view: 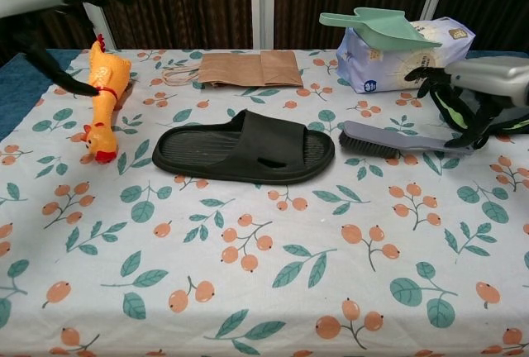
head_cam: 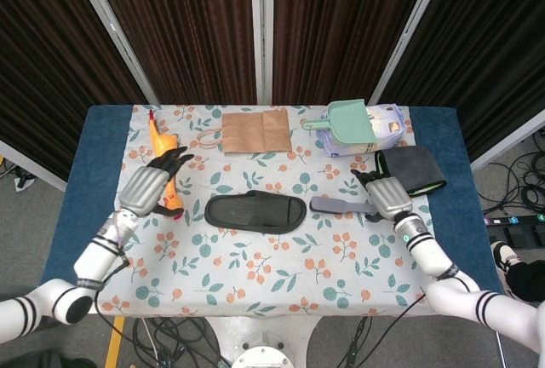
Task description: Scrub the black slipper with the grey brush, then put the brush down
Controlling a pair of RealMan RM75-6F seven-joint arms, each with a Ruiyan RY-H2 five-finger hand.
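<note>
1. Black slipper (head_cam: 255,212) at table (head_cam: 255,287) centre, free.
2. Grey brush (head_cam: 343,207) lying beside it, toward right edge.
3. Right hand (head_cam: 390,197) fingers spread, over the handle; left hand (head_cam: 153,183) spread wide, empty.
4. Final step, putting down: next, lift right hand clear.

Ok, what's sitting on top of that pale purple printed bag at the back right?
A mint green plastic scoop lies on the pale purple printed bag, handle pointing left. What the scoop covers of the bag's top can't be seen.

Two cameras, one desk (head_cam: 111,142)
Head view looks steeply down from above, farther off; chest view sits low and close, facing the curtains. Both share the black slipper (head_cam: 255,212) (view: 248,147).
</note>
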